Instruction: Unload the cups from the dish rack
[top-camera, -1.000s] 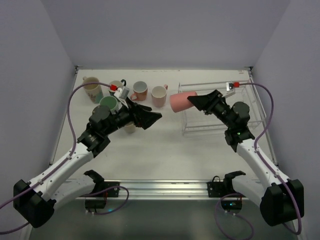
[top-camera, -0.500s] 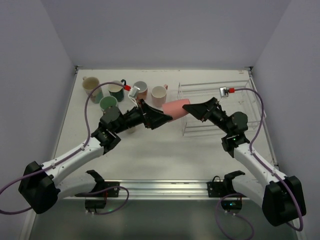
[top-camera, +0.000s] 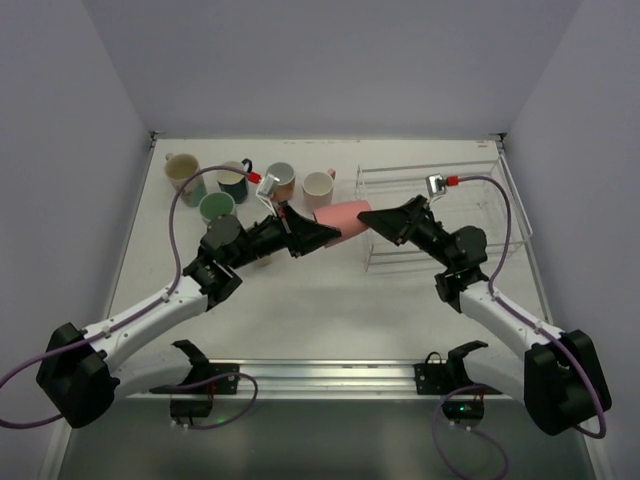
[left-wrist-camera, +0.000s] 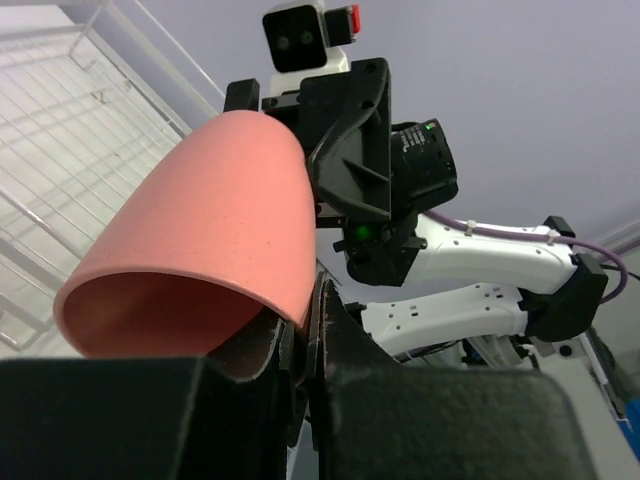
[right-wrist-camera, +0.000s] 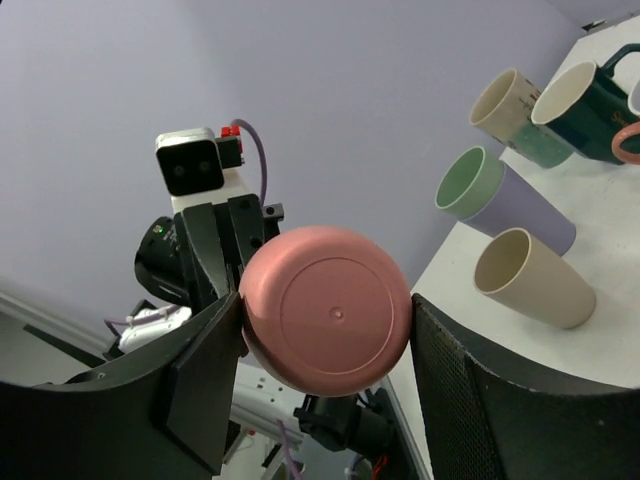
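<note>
A salmon tumbler (top-camera: 343, 215) hangs on its side above the table, just left of the clear wire dish rack (top-camera: 480, 165), held from both ends. My left gripper (top-camera: 322, 233) is shut on the tumbler's rim. In the left wrist view the tumbler's (left-wrist-camera: 215, 210) wall is pinched between the left gripper's (left-wrist-camera: 305, 300) fingers. My right gripper (top-camera: 374, 219) is shut on the closed end. In the right wrist view the round base (right-wrist-camera: 330, 310) fills the gap between the right gripper's (right-wrist-camera: 325, 325) two pads.
Other cups stand at the back left: a cream mug (top-camera: 182, 168), a dark green mug (top-camera: 233, 181), a salmon mug (top-camera: 280, 180), a pink mug (top-camera: 318, 187) and a mint green tumbler (top-camera: 216, 206). A cream tumbler (right-wrist-camera: 530, 275) is beside the left arm.
The right arm carried the tumbler left, out over the rack's edge. The left arm reached in, and its gripper went from open to shut on the rim.
</note>
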